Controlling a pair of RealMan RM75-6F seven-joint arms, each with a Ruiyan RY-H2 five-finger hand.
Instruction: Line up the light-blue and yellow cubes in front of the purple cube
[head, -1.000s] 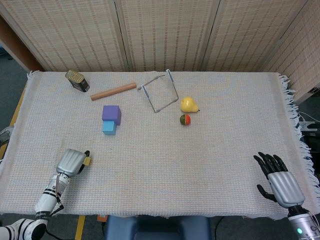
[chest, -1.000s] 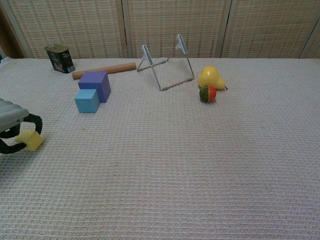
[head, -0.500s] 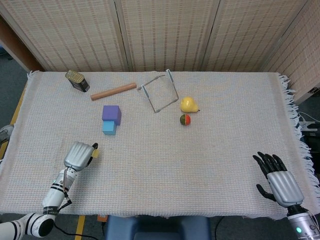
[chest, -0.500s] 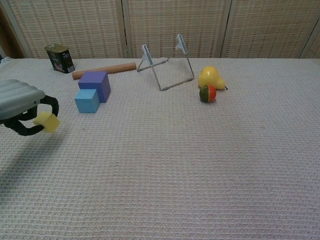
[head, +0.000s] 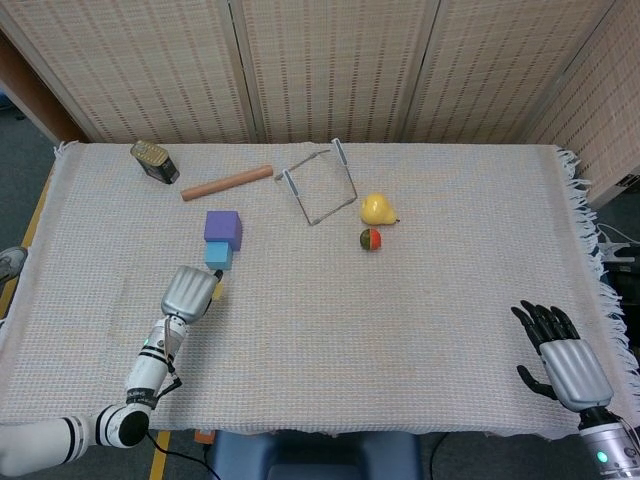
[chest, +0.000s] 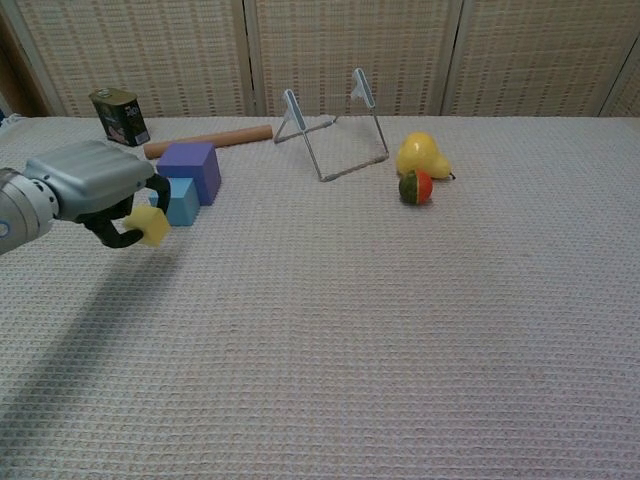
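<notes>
Fingers (chest: 112, 232) of left hand (chest: 95, 185) pinch small yellow cube (chest: 147, 225), lower left of light-blue cube (chest: 182, 201) and purple cube (chest: 190, 168). Looks light, rigid; grip opposite faces. Right hand (head: 565, 360) idle, fingers spread.

— Where's the yellow cube (chest: 148, 225)?
— Left of frame, tilted and clear of the cloth, just below the light-blue cube (chest: 180, 200).
— And that one?
— Flat, touching the purple cube (chest: 192, 169) above it.
</notes>
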